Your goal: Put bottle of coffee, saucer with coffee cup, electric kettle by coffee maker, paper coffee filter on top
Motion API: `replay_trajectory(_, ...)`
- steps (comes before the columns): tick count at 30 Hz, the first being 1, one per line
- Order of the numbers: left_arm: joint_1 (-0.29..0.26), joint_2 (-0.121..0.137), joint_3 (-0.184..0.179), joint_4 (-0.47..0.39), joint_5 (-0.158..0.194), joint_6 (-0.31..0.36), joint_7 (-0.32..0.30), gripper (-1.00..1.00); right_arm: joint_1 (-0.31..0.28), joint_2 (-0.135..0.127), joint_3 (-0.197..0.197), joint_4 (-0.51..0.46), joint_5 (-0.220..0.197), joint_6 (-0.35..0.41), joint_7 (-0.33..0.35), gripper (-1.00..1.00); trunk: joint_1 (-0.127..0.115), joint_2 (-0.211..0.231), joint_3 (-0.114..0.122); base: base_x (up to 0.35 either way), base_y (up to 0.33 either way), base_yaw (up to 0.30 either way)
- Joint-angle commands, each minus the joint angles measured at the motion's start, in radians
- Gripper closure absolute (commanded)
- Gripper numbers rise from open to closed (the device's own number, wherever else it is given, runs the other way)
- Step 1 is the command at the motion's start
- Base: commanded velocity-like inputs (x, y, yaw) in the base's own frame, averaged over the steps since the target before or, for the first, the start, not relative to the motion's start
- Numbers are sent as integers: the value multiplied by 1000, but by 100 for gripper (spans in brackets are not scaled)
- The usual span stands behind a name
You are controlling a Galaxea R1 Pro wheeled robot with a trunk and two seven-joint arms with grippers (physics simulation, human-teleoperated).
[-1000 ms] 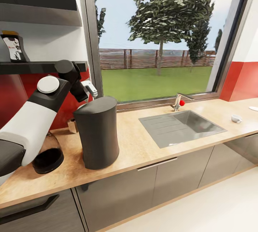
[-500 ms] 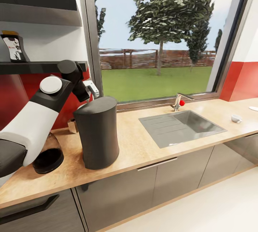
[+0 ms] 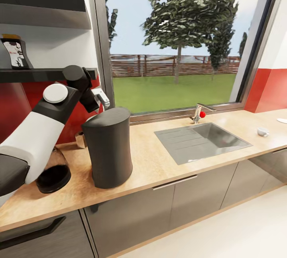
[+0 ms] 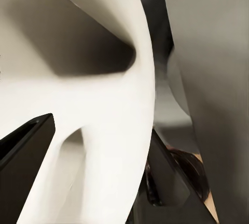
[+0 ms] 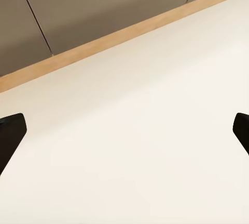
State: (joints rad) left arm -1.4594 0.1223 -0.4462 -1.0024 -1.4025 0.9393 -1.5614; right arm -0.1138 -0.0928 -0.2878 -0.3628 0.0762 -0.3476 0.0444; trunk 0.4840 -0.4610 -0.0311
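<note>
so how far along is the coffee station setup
Done: the coffee maker and electric kettle stand together on the countertop. In hand: the left gripper holds white paper behind the maker. Left: the coffee bottle is on the shelf; the cup sits alone.

Head view down over countertop [image 3: 159, 162]; wrists close-up

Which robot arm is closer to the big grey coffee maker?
The left. Its pincer hangs just above and behind the coffee maker. The right pincer points down at the pale floor by the cabinets, away from it.
</note>
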Motion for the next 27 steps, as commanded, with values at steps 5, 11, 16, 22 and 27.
replay_trajectory(5, -2, 3, -3, -1, -5, 9, -9, 100, -1, 1, -8, 1, 8, -4, 5, -100, 1, -2, -2, 0, 0, 0)
replay_trajectory(11, -1, 1, -2, -3, -4, -7, -9, -100, -1, 1, -9, 1, 8, -4, 5, -100, 1, -2, -2, 0, 0, 0)
replay_trajectory(16, -1, 1, -1, -4, -6, -9, -9, -100, -1, 1, -8, 1, 8, -4, 5, -100, 1, -2, -2, 0, 0, 0)
replay_trajectory(22, 1, 1, 1, -4, -3, -10, -9, -100, -1, 1, -8, 1, 8, -4, 5, -100, 1, -2, -2, 0, 0, 0)
replay_trajectory(27, 2, 0, 1, -4, 0, -10, -9, -100, -1, 1, -8, 1, 8, -4, 5, -100, 1, -2, -2, 0, 0, 0)
